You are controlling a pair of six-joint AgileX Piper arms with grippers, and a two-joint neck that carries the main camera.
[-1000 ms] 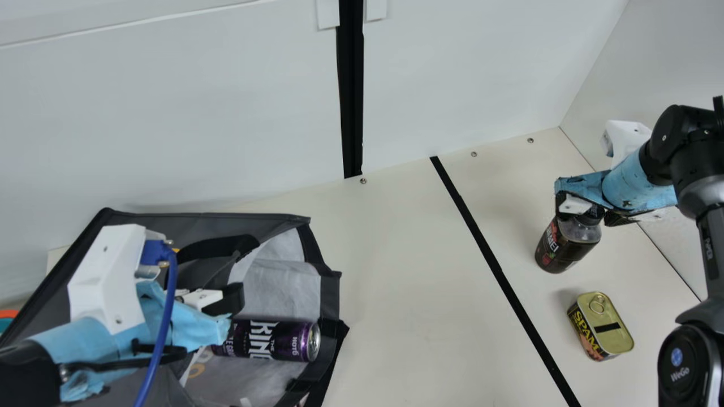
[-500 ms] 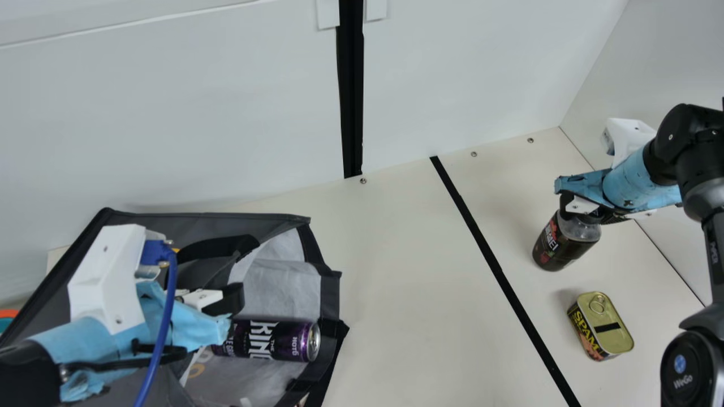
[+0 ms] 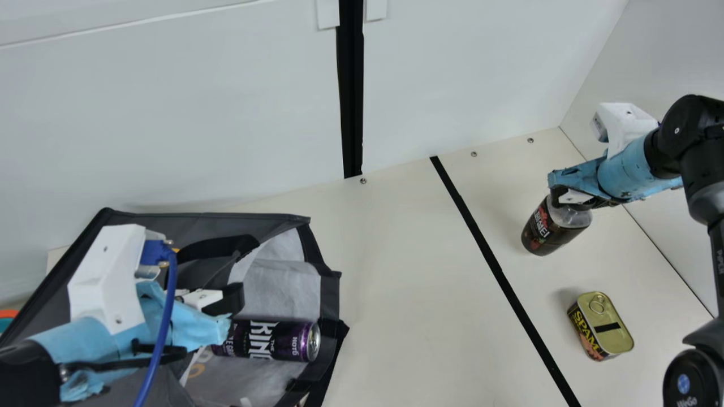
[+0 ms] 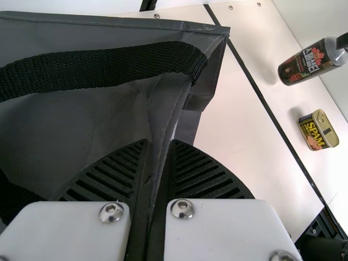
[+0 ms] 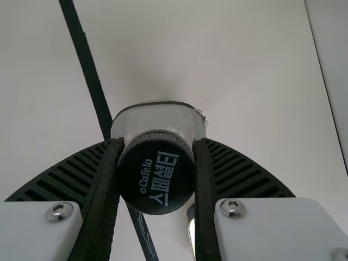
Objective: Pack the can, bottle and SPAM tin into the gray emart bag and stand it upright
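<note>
Table (image 3: 407, 316), cream: the surface beneath and around the gray emart bag. Gray emart bag (image 3: 271, 221): the landmark for every place given here, lying on the table with its trimmed mouth facing right and its pale lining exposed. Right arm (image 3: 701, 152): well apart from the bag, to its right. Left arm (image 3: 28, 362): extended over the bag, with blue wrapping near the wrist. Black strip (image 3: 492, 257): running diagonally across the table, to the right of the bag and apart from it.

Left gripper (image 3: 220, 314): above the bag; the wrist view shows its jaws nearly together, with a fold of the bag's gray fabric pinched between them. Right gripper (image 3: 572, 200): right of the bag, past the strip; its jaws stand a cap's width apart, pressed against both sides of the bottle's black cap (image 5: 156, 174).

Bottle (image 3: 551, 226), dark-labelled: tilted beneath the right gripper, well to the right of the bag; whether its base touches the table cannot be told. Can (image 3: 277, 340), purple and black: on its side inside the bag, lid end toward the mouth. SPAM tin (image 3: 602, 325): on the table, lid up, well to the right of the bag.
</note>
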